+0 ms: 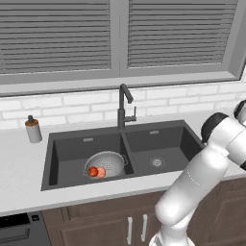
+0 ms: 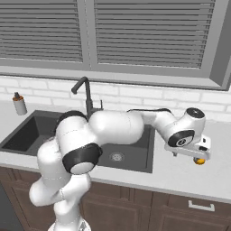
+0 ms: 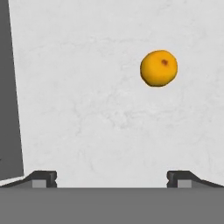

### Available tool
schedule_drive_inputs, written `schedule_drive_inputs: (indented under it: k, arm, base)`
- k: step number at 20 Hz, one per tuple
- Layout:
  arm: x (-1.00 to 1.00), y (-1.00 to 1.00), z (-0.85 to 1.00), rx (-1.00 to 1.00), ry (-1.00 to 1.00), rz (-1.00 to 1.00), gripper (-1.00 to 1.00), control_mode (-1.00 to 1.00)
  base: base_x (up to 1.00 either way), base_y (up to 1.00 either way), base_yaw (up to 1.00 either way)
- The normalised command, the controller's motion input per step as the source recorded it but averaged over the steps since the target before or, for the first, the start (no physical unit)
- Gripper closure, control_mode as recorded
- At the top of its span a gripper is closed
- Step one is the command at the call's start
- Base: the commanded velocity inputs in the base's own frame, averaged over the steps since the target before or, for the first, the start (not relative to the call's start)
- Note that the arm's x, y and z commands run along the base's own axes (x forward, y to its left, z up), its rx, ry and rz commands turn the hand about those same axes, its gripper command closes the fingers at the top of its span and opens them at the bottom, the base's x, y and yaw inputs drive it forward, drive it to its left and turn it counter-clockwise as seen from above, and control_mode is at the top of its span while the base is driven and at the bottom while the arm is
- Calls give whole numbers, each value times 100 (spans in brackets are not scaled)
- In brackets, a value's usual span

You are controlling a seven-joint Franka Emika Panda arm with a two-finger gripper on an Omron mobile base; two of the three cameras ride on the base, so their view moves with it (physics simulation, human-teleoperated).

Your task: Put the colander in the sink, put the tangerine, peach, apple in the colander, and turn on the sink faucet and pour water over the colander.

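With apple [image 1: 92,171] and peach [image 1: 100,172] already in the colander [image 1: 106,164], the empty, wide-open gripper [image 3: 111,177] hovers above the tangerine [image 3: 159,68], needing to centre over it, then descend.

A yellow-orange tangerine [image 3: 159,68] lies on faintly mottled white counter [image 3: 100,109]; the sink [image 1: 67,153] is dark charcoal.

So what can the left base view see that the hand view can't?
Left base view: the colander in the left basin of the sink, with the apple and peach inside it, plus the faucet and soap bottle.

Hand view: the tangerine lying alone on the counter, with the open claw above it, holding nothing.

Both: the white counter and a bit of the dark sink.
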Motion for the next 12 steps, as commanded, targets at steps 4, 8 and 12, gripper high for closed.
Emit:
schedule_drive_inputs:
  k: [4, 8, 12]
  arm:
    - [21, -8, -1, 4, 0, -2, -100, -100]
    - [28, -10, -8, 0, 0, -4, -100, -100]
    - [24, -8, -15, 0, 0, -6, -100, -100]
  base:
    - [0, 0, 0]
    - [0, 0, 0]
    - [0, 0, 0]
